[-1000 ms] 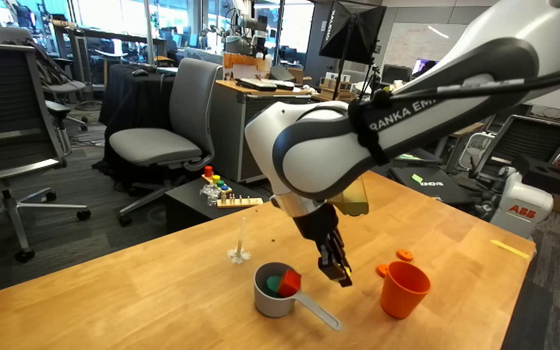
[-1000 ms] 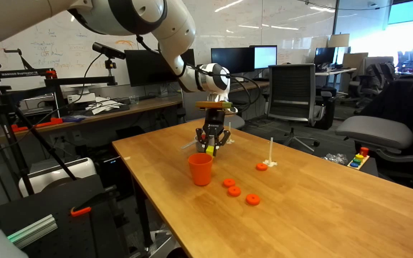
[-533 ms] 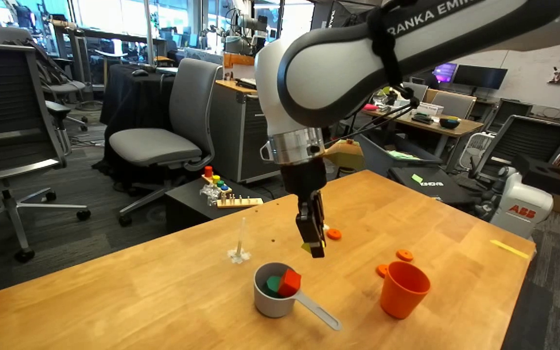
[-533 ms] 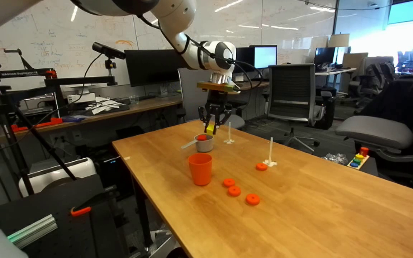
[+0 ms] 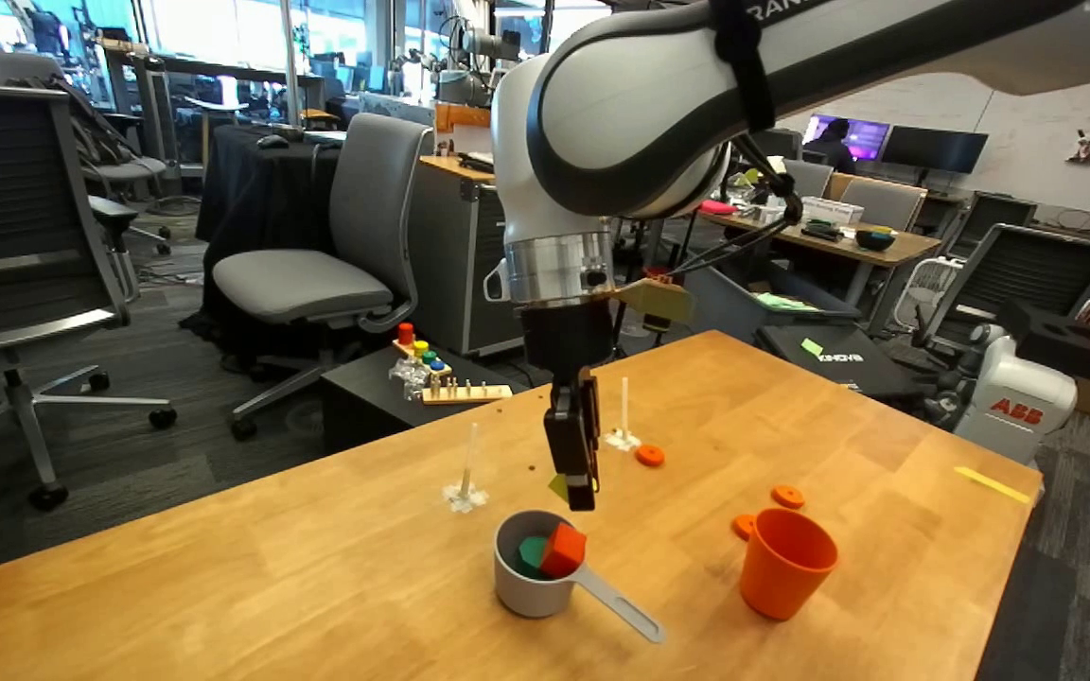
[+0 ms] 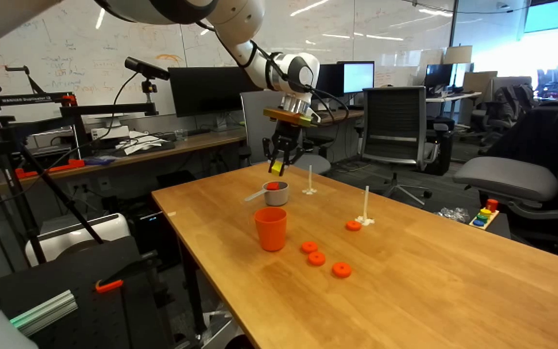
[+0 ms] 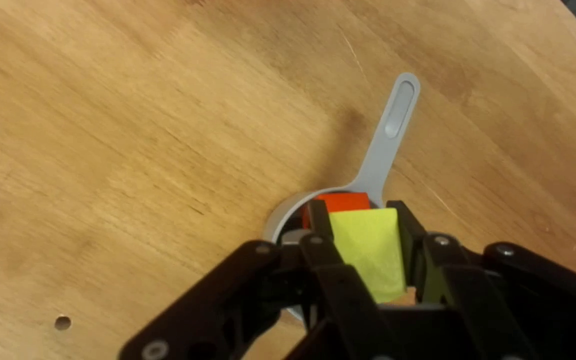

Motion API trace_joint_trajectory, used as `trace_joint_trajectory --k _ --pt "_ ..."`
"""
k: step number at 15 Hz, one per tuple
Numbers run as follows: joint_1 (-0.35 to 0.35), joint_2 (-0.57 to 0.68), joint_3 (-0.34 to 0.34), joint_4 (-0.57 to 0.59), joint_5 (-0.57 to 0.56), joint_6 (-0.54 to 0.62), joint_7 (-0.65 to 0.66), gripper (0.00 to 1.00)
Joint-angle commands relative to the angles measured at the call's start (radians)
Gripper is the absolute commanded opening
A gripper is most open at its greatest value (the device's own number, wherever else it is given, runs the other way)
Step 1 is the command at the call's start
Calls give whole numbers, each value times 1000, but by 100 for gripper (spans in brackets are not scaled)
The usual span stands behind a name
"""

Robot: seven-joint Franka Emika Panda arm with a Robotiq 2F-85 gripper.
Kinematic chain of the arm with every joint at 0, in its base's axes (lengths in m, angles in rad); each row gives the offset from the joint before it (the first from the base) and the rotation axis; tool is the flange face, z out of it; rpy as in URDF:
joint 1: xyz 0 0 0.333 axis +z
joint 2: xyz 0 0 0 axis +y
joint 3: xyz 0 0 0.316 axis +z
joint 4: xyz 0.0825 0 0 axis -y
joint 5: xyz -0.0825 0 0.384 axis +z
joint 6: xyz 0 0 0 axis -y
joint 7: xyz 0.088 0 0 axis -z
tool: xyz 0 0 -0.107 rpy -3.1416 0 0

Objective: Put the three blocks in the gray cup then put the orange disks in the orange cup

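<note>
My end effector (image 7: 361,215) pinches the yellow-green block (image 7: 370,250) between two dark fingers (image 7: 321,217). In the wrist view I look down on the block's flat lime face, which covers part of the mouth of the gray cup (image 5: 531,596). Both exterior views show the block in the air just above the cup, apart from its rim; I cannot tell whether it is centered over the opening.

The gray cup stands upright on the wooden worktop (image 6: 429,281), its straight handle (image 7: 388,130) sticking out to one side. Inside, I see the red block (image 5: 565,551), tilted, on the handle side, and beside it the green block (image 5: 532,556), set lower. Whether these two touch, I cannot tell.

The plain orange cup (image 5: 782,582) stands upright near the gray cup, with bare wood between them. In an exterior view I count four orange disks (image 6: 316,259) lying flat on the worktop. Three form a loose row near the orange cup, two of them very close together; the fourth lies beside the foot of an upright pale stick (image 6: 365,206). A second stick (image 6: 310,179) stands near the gray cup.

My white arm (image 5: 635,132) reaches in from above, and a gray chair (image 5: 299,279) sits beyond the worktop.
</note>
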Motion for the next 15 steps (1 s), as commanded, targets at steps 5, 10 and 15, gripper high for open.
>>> trace_joint_trajectory --k 5,10,15 --pt "2 121 15 180 55 -46 -37 62" --pt "2 158 14 226 54 -56 -34 98" --pt "-29 96 -4 170 37 -30 4 100"
